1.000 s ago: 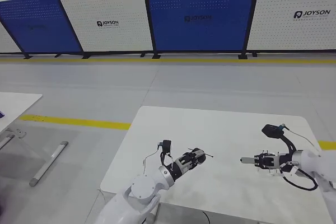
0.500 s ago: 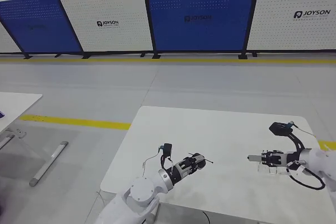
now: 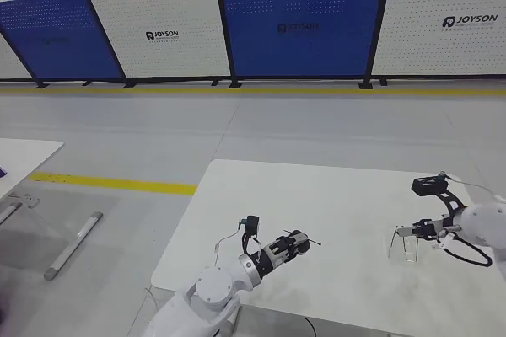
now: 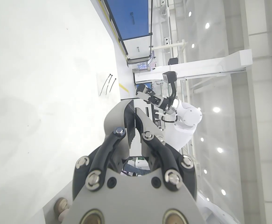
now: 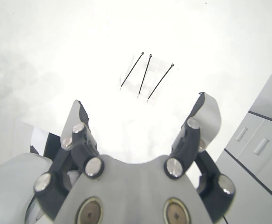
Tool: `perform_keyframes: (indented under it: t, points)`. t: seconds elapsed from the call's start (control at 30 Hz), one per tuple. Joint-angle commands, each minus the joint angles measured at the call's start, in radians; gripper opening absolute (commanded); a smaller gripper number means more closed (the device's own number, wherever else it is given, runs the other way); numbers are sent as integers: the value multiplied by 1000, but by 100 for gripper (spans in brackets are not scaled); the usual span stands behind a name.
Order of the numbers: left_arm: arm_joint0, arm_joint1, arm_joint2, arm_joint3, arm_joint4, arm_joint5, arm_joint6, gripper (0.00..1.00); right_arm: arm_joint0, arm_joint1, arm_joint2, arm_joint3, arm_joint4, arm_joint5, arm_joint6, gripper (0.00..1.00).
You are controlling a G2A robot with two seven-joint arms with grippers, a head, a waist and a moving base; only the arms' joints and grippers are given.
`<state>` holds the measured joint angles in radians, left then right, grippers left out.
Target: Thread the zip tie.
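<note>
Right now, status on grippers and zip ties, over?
Left gripper shut on one zip tie. Right gripper open, near three loose zip ties. Nothing blocking.

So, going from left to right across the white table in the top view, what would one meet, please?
Left gripper, shut on a thin black plastic zip tie → open right gripper.

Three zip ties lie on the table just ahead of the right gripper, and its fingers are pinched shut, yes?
Not quite. The right gripper is open, with its fingers spread wide apart. The right wrist view shows this, with the three zip ties on the table just ahead of it.
</note>
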<state>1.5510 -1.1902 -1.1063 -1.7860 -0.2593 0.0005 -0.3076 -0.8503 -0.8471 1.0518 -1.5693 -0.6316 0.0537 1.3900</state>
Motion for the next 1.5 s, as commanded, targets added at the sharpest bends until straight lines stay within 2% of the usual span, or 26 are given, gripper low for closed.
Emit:
perform_keyframes:
  t: [0.0,0.17,0.3,0.5,0.8,0.87,0.93,1.13,1.17,1.2,1.33,1.47]
  points:
    - [0,0,0,0,0,0,0,0,-1,0,1,0,0,0,0,100]
    - [0,0,0,0,0,0,0,0,-4,-1,0,0,5,-4,-6,100]
    - [0,0,0,0,0,0,0,0,1,-9,-7,32,102,-42,-4,100]
    - [0,0,0,0,0,0,0,0,73,-41,-108,123,121,26,0,100]
    - [0,0,0,0,0,0,0,0,70,-42,-107,126,122,29,-9,100]
    - [0,0,0,0,0,0,0,0,55,-44,-104,139,139,48,-43,100]
    - [0,0,0,0,0,0,0,0,51,-47,-104,143,123,108,-70,100]
    - [0,0,0,0,0,0,0,0,47,-53,-106,159,129,145,-92,100]
    - [0,0,0,0,0,0,0,0,48,-55,-105,163,134,146,-92,68]
    - [0,0,0,0,0,0,0,0,50,-55,-104,168,138,148,-91,49]
    - [0,0,0,0,0,0,0,0,59,-58,-107,194,127,159,-73,44]
    - [0,0,0,0,0,0,0,0,73,-64,-121,224,124,158,-54,45]
